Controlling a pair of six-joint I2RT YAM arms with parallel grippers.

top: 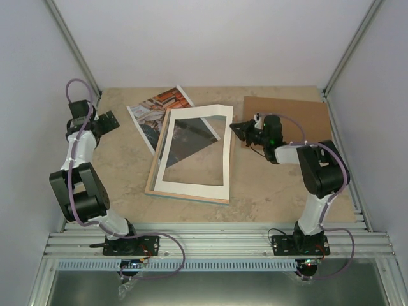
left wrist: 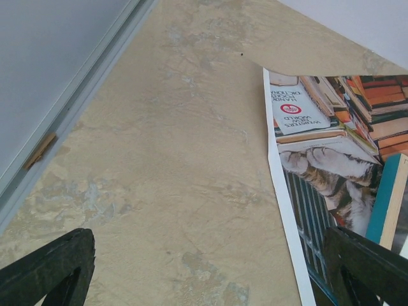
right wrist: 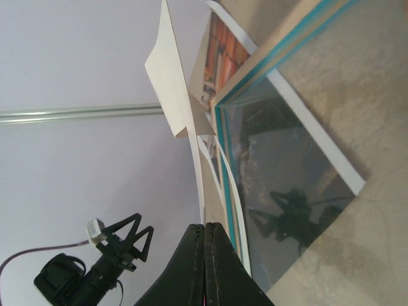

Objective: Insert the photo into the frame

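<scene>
Mid-table, the frame lies flat, long axis near-to-far and slightly skewed. Right arm reaches left; right gripper is pinched onto the lifted right edge of the white mat board. Left gripper hovers spread wide and empty beside the photo, which lies far-left, partly under the frame. "DICTIONARY" on the print reads inverted.
</scene>
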